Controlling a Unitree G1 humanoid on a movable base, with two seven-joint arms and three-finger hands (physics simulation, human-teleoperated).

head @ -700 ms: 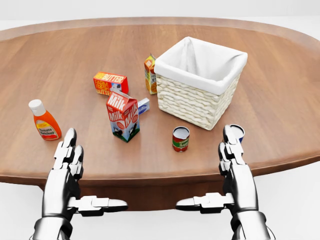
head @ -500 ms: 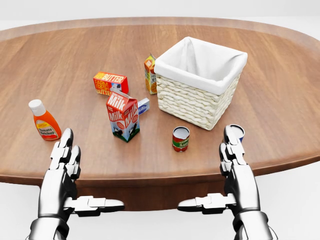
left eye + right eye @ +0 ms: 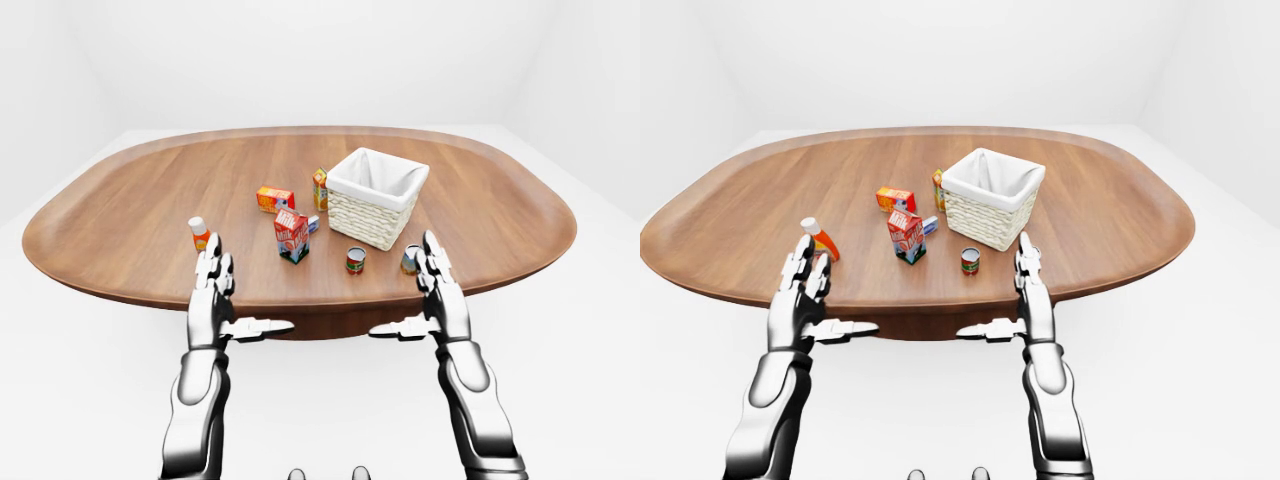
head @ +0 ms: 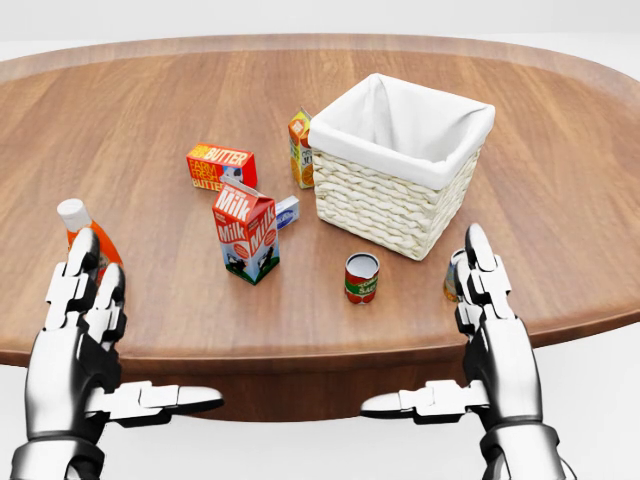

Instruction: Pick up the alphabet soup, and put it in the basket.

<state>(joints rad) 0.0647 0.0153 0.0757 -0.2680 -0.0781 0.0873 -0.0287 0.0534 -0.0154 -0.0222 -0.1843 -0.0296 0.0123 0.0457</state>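
The tomato sauce, a small can with a red and green label (image 4: 361, 277), stands upright on the wooden table (image 4: 150, 110) in the head view, just below the white-lined wicker basket (image 4: 385, 205). My right hand (image 4: 452, 338) is open to the right of the can and apart from it, fingers straight, thumb pointing left. My left hand (image 4: 122, 338) is open at the lower left, far from the can. Neither hand holds anything.
A second can (image 4: 453, 272) is mostly hidden behind my right fingers. A milk carton (image 4: 246, 232) stands left of the tomato sauce, with a butter box (image 4: 221, 166), a juice carton (image 4: 300, 148) and a small blue box (image 4: 288, 210) above. A ketchup bottle (image 4: 72, 222) peeks over my left fingers.
Both hands have spread apart and risen in the head view: the left went left over the ketchup bottle, the right went right and now covers the second can. The objects have not moved.
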